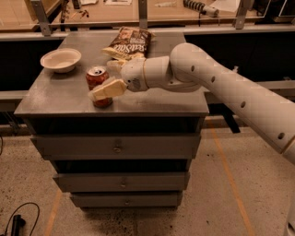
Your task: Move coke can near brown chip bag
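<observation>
The red coke can (96, 79) stands upright on the front left part of the grey cabinet top (152, 99). The brown chip bag (130, 43) lies at the back middle of the top, well behind the can. My gripper (109, 77) reaches in from the right and is open at the can's right side. Its near finger (108, 89) crosses in front of the can's lower half, and the far finger (116, 65) sits behind the can's right shoulder. The can still rests on the top.
A white bowl (60, 60) sits at the back left of the top. The cabinet has drawers (119, 147) below. A wooden bench with metal posts (143, 9) runs behind. My arm (230, 87) spans the right side.
</observation>
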`<state>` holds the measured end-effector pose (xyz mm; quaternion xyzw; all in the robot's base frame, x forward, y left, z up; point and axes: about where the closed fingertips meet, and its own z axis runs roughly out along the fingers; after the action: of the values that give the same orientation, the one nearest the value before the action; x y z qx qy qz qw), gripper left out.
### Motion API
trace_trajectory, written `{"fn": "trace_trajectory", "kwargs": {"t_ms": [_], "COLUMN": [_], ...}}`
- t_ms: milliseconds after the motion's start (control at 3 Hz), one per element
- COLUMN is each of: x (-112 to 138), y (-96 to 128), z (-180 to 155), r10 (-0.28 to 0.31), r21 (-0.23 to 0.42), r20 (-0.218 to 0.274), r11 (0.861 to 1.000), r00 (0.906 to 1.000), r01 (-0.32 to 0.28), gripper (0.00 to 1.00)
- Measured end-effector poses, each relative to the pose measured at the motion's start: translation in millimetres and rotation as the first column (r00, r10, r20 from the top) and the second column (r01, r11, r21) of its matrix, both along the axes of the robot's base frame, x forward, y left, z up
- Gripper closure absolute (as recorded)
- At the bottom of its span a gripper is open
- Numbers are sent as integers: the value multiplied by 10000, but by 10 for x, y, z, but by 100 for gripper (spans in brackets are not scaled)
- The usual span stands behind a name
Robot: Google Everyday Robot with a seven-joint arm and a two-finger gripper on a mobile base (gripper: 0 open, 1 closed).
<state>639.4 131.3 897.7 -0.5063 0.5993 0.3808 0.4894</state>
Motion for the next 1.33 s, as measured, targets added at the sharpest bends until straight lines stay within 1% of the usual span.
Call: {"fn": "trace_trajectory", "kwargs": {"t_ms": [333,667,1000,1333], "x": [-37,-48,208,574], "y": [28,-36,-375,-830], "z": [-10,-17,88,200], "r10": [253,295,-774,-2562], "r21": [-123,-238,-238,-303], "r20": [66,129,409,565], "r11": [9996,9993,9966,9656], "r00": [9997,9995,9962,9650], "r01": [-252,-292,784,2582], "gripper": [42,65,88,100]}}
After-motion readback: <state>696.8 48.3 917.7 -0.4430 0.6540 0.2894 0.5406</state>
